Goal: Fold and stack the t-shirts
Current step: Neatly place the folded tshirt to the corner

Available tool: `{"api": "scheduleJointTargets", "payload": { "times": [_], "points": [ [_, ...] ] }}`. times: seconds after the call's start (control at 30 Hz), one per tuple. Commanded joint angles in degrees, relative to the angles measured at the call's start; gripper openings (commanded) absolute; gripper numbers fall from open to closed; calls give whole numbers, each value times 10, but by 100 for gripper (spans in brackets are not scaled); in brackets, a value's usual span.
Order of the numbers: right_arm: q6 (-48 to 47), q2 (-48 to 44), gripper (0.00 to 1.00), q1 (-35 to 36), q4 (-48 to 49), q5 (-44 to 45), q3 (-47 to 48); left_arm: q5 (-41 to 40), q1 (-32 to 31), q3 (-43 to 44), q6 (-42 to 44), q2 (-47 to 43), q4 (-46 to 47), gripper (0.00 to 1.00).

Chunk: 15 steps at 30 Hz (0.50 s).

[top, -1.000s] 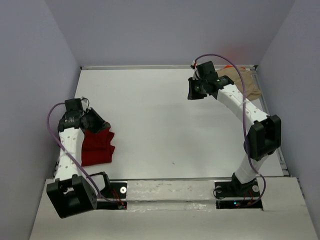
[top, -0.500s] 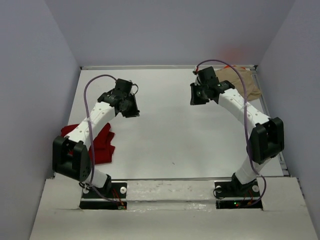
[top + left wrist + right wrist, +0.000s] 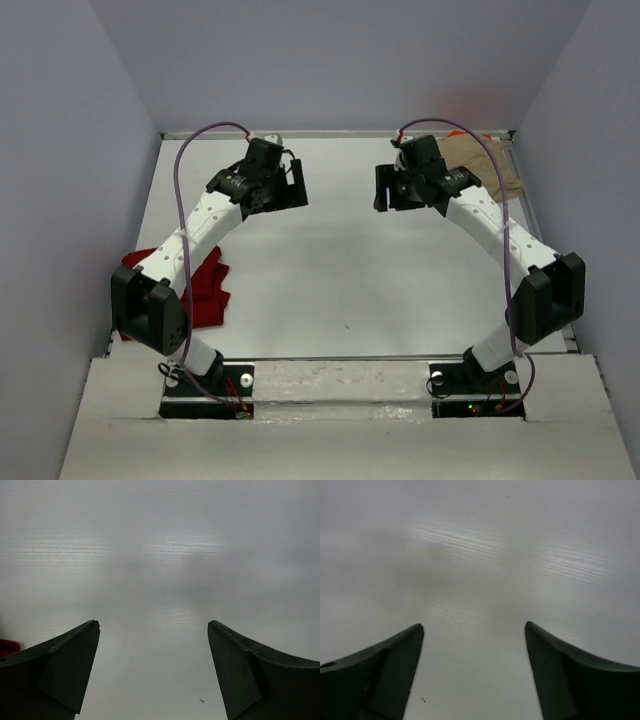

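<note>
A dark red t-shirt (image 3: 205, 290) lies crumpled at the table's left edge, partly behind my left arm. At the back right corner a tan t-shirt (image 3: 497, 166) is bunched up, with a sliver of orange fabric (image 3: 482, 135) along its far side. My left gripper (image 3: 288, 188) hovers over bare table at the back centre-left, far from the red shirt, open and holding nothing. My right gripper (image 3: 390, 190) faces it from the back centre-right, just left of the tan shirt, open and holding nothing. Both wrist views show wide-apart fingers (image 3: 65, 665) (image 3: 387, 667) over white tabletop.
The white table (image 3: 330, 270) is walled on the left, back and right by grey panels. A metal rail (image 3: 330, 133) runs along the back edge. A red blur (image 3: 6, 646) shows at the left edge of the left wrist view.
My left arm swung from the red shirt at the left up to the back centre. Both grippers went from nearly shut to wide open. The right gripper barely shifted.
</note>
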Motion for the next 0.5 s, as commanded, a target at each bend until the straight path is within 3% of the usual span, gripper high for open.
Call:
{"api": "scheduleJointTargets", "payload": {
  "times": [0.0,0.47],
  "points": [
    [-1,-25,100,13,22,22,-11,-10,0,22,18,-20,5,99],
    [3,-45,100,30,22,53,-31,-55,-1,11,22,-50,15,99]
  ]
}}
